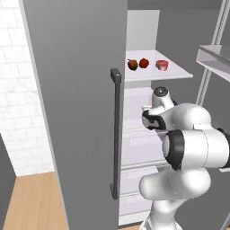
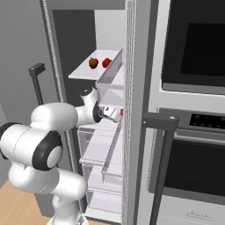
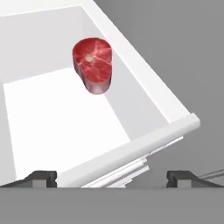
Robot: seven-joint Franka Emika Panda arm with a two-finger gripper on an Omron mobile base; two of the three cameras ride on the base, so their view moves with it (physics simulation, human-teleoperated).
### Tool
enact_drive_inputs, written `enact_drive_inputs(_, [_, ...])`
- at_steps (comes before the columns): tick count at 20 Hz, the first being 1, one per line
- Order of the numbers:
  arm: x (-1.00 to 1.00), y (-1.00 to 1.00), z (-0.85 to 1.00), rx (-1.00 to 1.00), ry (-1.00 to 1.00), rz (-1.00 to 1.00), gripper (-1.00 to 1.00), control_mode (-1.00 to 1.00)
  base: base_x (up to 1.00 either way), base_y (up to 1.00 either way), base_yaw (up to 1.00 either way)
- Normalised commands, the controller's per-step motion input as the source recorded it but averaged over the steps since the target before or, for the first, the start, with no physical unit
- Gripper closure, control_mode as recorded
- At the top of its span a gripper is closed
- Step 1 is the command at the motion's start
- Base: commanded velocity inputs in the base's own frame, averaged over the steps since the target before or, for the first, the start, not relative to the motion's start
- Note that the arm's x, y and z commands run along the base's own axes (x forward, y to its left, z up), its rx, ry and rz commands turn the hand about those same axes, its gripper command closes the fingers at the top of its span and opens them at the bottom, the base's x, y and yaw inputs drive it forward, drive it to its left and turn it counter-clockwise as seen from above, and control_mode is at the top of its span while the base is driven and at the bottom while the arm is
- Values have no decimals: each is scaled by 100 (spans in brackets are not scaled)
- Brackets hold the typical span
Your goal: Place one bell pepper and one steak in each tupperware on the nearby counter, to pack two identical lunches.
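Gripper (image 3: 112,177) jaws stand wide apart, holding nothing, just outside the front lip of a white fridge bin (image 3: 131,148). 1 steak (image 3: 93,64) leans against the bin's right wall, bare floor around it. 2 peppers (image 1: 138,64) and another steak (image 1: 161,65) sit near the shelf (image 1: 179,72) edge above.

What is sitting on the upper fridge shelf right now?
On the shelf sit two bell peppers, a darker one and a bright red one, plus one steak. The closed door hides the shelf's left end.
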Motion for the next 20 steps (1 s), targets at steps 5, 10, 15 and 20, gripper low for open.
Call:
enact_drive_inputs(5, [17, -22, -24, 0, 0, 0, -100, -100, 0, 0, 0])
enact_drive_inputs(10, [31, -4, -17, 0, 0, 0, -100, -100, 0, 0, 0])
enact_drive_inputs(15, [36, -7, -17, 0, 0, 0, -100, -100, 0, 0, 0])
enact_drive_inputs(20, [37, -12, -18, 0, 0, 0, -100, -100, 0, 0, 0])
